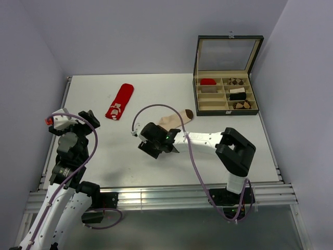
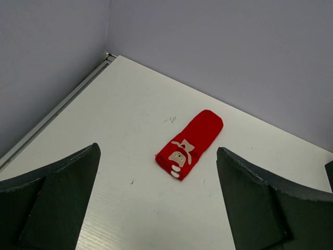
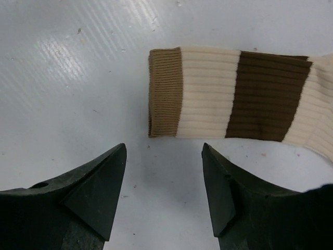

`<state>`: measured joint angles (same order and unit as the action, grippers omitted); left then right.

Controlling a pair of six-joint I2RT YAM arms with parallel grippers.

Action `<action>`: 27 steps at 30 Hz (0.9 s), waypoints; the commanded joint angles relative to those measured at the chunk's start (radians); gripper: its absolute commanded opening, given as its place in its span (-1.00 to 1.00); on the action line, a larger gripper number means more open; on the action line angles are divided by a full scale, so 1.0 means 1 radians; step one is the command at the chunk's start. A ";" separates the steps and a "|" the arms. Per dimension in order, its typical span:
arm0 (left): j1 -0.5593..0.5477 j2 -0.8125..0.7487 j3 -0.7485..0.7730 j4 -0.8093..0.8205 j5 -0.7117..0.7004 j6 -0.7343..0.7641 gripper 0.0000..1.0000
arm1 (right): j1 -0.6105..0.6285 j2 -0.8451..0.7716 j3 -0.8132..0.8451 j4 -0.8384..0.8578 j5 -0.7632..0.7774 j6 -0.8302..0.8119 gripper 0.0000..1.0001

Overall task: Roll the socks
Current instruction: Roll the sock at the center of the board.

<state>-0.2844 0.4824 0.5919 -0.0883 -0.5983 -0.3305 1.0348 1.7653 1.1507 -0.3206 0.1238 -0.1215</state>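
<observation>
Seen from above, the cream sock (image 1: 176, 119) lies flat near the middle of the table (image 1: 119, 161). Its long axis runs left to right, brown toe toward the compartment box (image 1: 228, 112) and cuff end toward the right gripper (image 1: 154, 139), which hangs just on the near side of that end with nothing in it. The red sock (image 1: 119, 101) lies well apart at the far left, slanting from near-left to far-right. It is closer to the left gripper (image 1: 87, 119), raised beside the table's left edge. The left wrist camera shows the left gripper (image 2: 158, 151) spread wide and empty. The red sock (image 2: 190, 143) lies ahead of the gap on the bare surface, its white-marked end nearest and its length running away to the right. The right wrist camera shows the right gripper (image 3: 164, 148) with jaws parted and nothing between them. The cream sock (image 3: 234, 96) lies crosswise just beyond the tips, with its tan band (image 3: 165, 92) in line with the gap and the rest trailing off to the right. A roll would likely begin at that band, the end nearest the right arm, and run along the sock's length.
</observation>
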 commanded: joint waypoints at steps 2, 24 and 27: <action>0.007 -0.002 0.008 0.018 0.011 0.001 0.99 | 0.019 0.043 0.018 0.035 -0.018 -0.030 0.33; 0.007 -0.013 0.005 0.018 0.015 0.004 0.99 | 0.022 0.169 0.095 0.028 0.040 -0.084 0.16; 0.007 -0.010 0.005 0.019 0.020 0.004 0.99 | 0.025 0.180 0.093 0.018 0.039 -0.089 0.12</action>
<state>-0.2844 0.4793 0.5919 -0.0883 -0.5980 -0.3302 1.0515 1.9171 1.2213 -0.2928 0.1429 -0.1909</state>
